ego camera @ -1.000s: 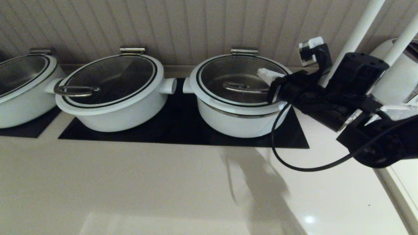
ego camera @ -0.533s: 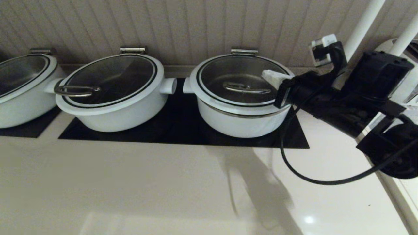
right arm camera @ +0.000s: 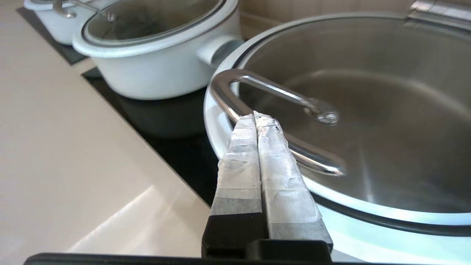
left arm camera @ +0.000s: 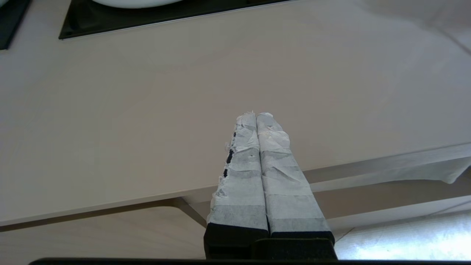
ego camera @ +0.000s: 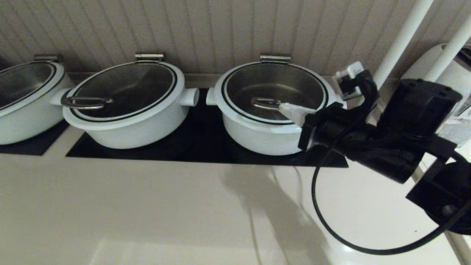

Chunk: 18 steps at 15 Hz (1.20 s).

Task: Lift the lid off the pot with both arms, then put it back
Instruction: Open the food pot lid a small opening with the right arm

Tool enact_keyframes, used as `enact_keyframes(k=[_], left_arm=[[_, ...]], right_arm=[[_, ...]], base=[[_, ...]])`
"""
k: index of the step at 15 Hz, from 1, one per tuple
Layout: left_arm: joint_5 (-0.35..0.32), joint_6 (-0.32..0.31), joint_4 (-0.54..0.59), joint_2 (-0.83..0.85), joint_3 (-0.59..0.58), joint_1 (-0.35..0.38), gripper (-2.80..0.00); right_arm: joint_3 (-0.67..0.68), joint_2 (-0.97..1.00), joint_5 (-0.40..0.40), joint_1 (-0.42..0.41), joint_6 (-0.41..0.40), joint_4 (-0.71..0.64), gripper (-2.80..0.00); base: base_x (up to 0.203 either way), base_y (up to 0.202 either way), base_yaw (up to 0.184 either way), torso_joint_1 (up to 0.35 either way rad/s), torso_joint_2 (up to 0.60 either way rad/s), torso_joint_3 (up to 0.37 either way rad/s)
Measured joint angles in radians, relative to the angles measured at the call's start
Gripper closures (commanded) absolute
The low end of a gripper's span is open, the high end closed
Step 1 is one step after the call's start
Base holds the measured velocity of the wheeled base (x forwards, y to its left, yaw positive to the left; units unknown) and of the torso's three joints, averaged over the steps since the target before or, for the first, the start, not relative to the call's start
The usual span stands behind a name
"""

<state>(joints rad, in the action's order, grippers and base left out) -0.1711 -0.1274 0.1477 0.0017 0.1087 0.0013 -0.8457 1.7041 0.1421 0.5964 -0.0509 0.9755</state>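
Observation:
The pot (ego camera: 257, 138) stands on the black mat at centre right, with the glass lid (ego camera: 274, 82) on it. The lid's steel bar handle (ego camera: 262, 103) sits near its centre. My right gripper (ego camera: 284, 107) is shut and empty, reaching in from the right. In the right wrist view its tips (right arm camera: 256, 116) lie against the near bar of the handle (right arm camera: 312, 160), beside its bend. I cannot tell if they press on it. My left gripper (left arm camera: 256, 114) is shut and empty over the beige counter near its front edge, out of the head view.
A like white pot with a rim loop handle (ego camera: 125, 103) stands left of the task pot, and a third (ego camera: 22, 99) at the far left. Black mats lie under them. White posts (ego camera: 401, 36), my right arm's camera and a white appliance (ego camera: 450, 88) crowd the right.
My right gripper moved from the lid's right rim forward and left to the bar handle. The steel band seen under the lid's front rim no longer shows.

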Motion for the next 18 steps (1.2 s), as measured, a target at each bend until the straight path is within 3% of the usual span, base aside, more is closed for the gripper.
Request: enact_keyframes(k=[10,18], left_arm=[[0.000,0.000,0.000,0.000,-0.001,0.000,0.00],[-0.001,0.003,0.000,0.000,-0.001,0.000,0.00]], right_arm=[[-0.023,0.046,-0.020,-0.008,-0.001,0.004,0.00],[-0.012,-0.120,-0.011,0.020,0.002,-0.152,0.00]], base=[[0.000,0.000,0.000,0.000,0.00,0.000],[0.000,0.000,0.000,0.000,0.00,0.000]])
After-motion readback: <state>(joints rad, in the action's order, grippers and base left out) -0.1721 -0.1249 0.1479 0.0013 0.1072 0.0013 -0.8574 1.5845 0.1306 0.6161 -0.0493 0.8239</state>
